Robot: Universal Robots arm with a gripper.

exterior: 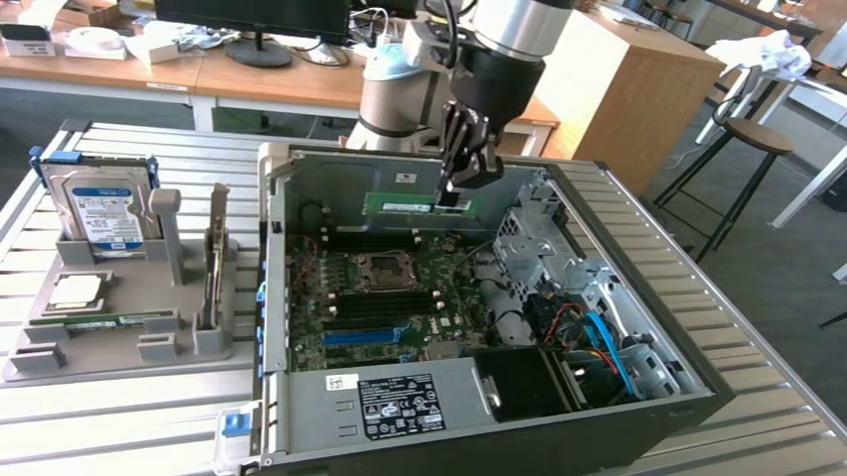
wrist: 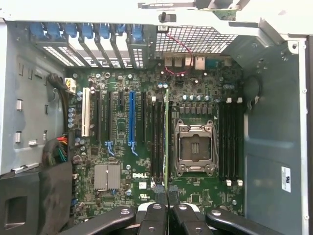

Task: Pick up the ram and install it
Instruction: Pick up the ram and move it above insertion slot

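My gripper (exterior: 454, 191) hangs over the open computer case (exterior: 688, 327), shut on the ram (exterior: 401, 204). The ram is a long green stick held level above the back part of the motherboard (exterior: 397, 297). In the wrist view the ram (wrist: 167, 132) appears edge-on as a thin green line running out from between my fingertips (wrist: 157, 197). It hovers over the black memory slots (wrist: 156, 142) beside the empty processor socket (wrist: 195, 147). It is apart from the board.
A grey holder (exterior: 119, 347) at the exterior view's left carries a blue-labelled hard drive (exterior: 99, 208), a square silver processor chip (exterior: 73, 291) and an upright card (exterior: 216, 253). The case's walls, drive cage (exterior: 530, 248) and cables (exterior: 596, 337) ring the motherboard.
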